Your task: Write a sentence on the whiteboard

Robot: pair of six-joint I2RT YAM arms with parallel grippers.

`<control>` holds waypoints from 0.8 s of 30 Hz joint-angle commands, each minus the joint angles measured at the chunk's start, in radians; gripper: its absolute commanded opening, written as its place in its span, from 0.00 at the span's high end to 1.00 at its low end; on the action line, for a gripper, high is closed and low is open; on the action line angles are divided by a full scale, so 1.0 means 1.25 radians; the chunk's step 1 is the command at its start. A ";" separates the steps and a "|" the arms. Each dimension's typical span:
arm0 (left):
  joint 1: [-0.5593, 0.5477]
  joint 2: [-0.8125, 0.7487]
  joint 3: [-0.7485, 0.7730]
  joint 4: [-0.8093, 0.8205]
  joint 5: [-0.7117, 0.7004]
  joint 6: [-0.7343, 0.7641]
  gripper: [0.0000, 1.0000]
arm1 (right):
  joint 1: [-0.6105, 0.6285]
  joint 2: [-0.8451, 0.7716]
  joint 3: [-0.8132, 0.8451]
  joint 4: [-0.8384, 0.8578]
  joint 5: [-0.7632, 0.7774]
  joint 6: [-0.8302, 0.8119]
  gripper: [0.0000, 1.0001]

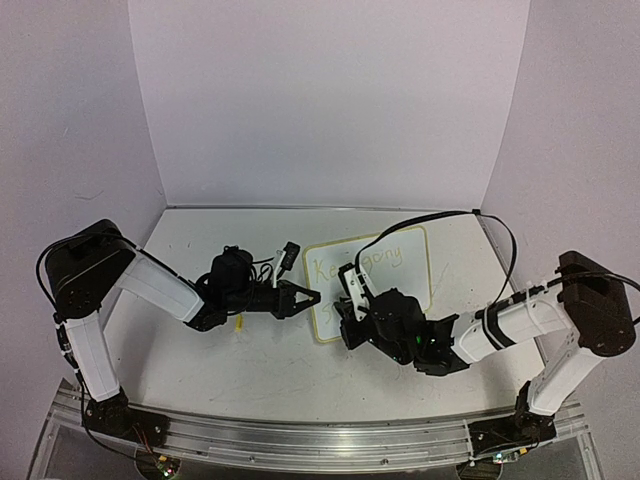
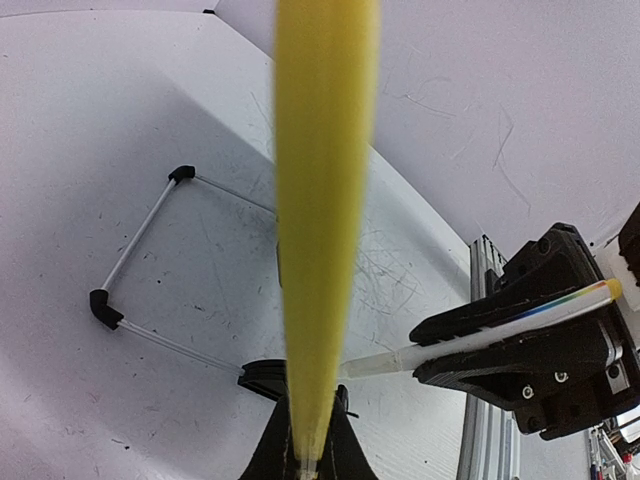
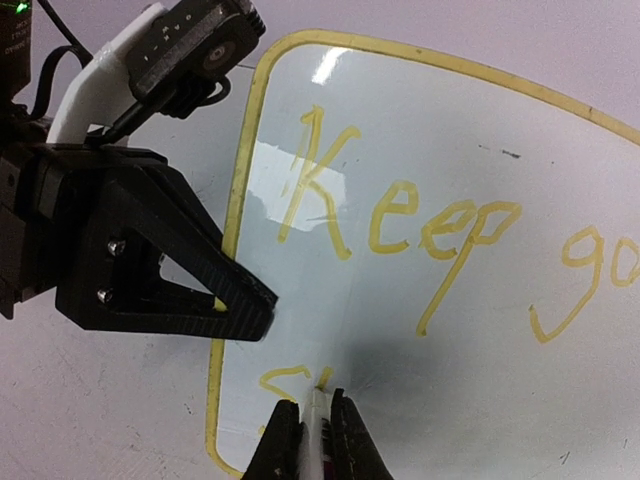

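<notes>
The high rear camera and the close right wrist camera both face the whiteboard.

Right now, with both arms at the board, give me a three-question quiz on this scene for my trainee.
1. True or false: the sentence on the whiteboard begins with "Keep".
2. What do the fingers of the right gripper grip? A) a white pen B) a sponge C) nothing
3. Fill in: the left gripper is shut on a ___ stick.
Key: 1 true; 2 A; 3 yellow.
</notes>
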 commanded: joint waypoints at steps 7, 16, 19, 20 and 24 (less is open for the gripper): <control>0.004 -0.030 -0.001 -0.019 -0.022 0.006 1.00 | 0.012 0.010 -0.011 -0.029 0.022 0.056 1.00; 0.004 -0.032 -0.005 -0.019 -0.022 0.007 1.00 | 0.017 0.028 -0.027 -0.028 0.025 0.083 1.00; 0.004 -0.034 -0.006 -0.019 -0.023 0.007 1.00 | 0.017 0.027 -0.037 -0.028 0.035 0.094 1.00; 0.004 -0.034 -0.007 -0.019 -0.023 0.007 1.00 | 0.018 0.026 -0.039 -0.028 0.040 0.095 1.00; 0.004 -0.034 -0.007 -0.019 -0.023 0.007 1.00 | 0.015 0.012 -0.031 -0.025 0.083 0.082 1.00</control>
